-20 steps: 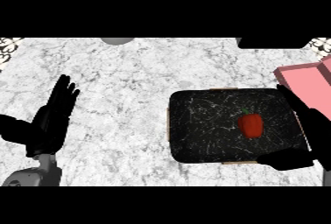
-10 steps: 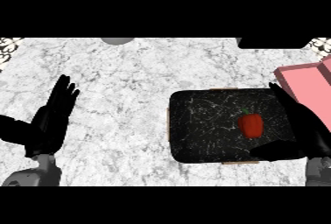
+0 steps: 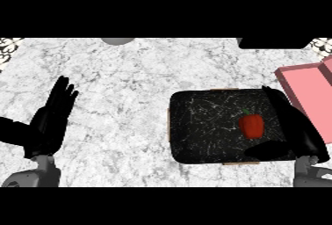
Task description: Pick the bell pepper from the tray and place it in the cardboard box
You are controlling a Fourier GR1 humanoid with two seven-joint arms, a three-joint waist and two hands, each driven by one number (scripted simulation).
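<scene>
Red, with a small green stem on top, the bell pepper [image 3: 251,126] lies on the right half of the black speckled tray [image 3: 201,127], apart from every rim. The tray sits on the pale marble counter [image 3: 130,79]. Its right edge is near the pink box [image 3: 310,94], which runs off the view's right side. A wide stretch of counter spreads left of the tray and above it. My right hand [image 3: 297,132] lies over the tray's right edge, just beside the pepper, and is spread open. Its fingers [image 3: 276,101] are straight along that edge and its thumb reaches out below the pepper. It holds nothing and is not touching the pepper. My left hand [image 3: 50,121] rests open at the left, fingers up.
</scene>
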